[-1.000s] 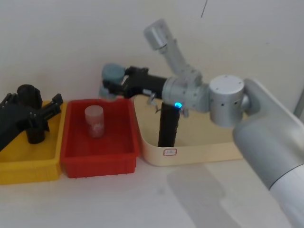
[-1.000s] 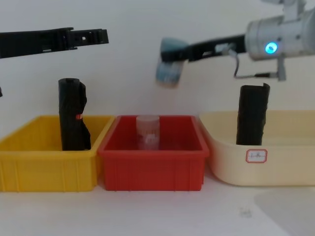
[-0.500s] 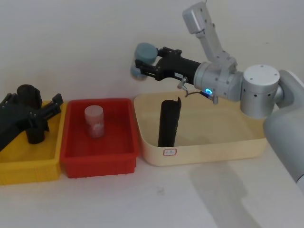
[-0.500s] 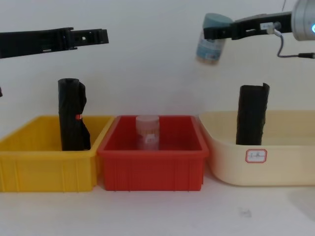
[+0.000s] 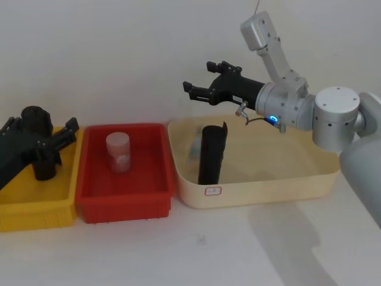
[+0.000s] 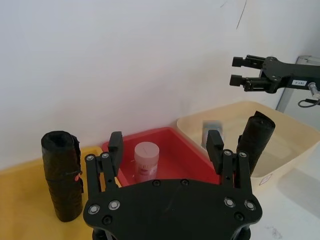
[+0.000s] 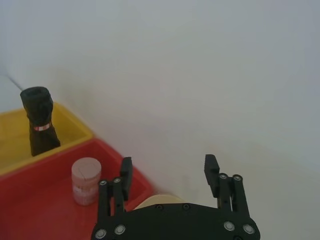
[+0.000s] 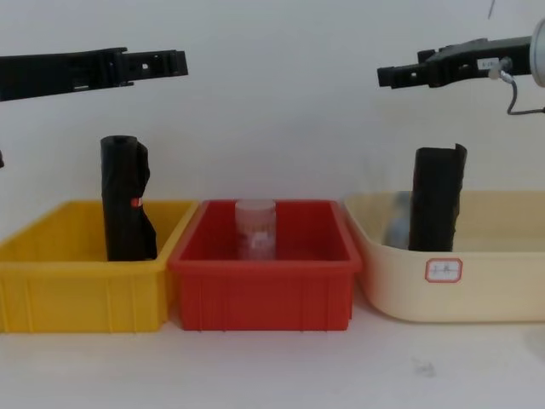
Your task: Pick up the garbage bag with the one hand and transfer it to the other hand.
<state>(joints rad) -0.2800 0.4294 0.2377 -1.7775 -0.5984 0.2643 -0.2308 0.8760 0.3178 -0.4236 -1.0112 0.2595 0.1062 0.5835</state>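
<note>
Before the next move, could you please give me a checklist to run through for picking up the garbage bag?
1. Garbage bag stands upright in the cream bin: ok.
2. Right gripper has its jaws open and empty, up above the cream bin's back rim: ok.
3. Left gripper has its jaws open and empty, held high over the yellow bin: ok.
4. Space around the bag: a blurred grey-blue thing sits in the cream bin close beside it; whether they touch: cannot tell.
5. The look-alike black roll with a red mark is well apart, in the yellow bin: ok.
</note>
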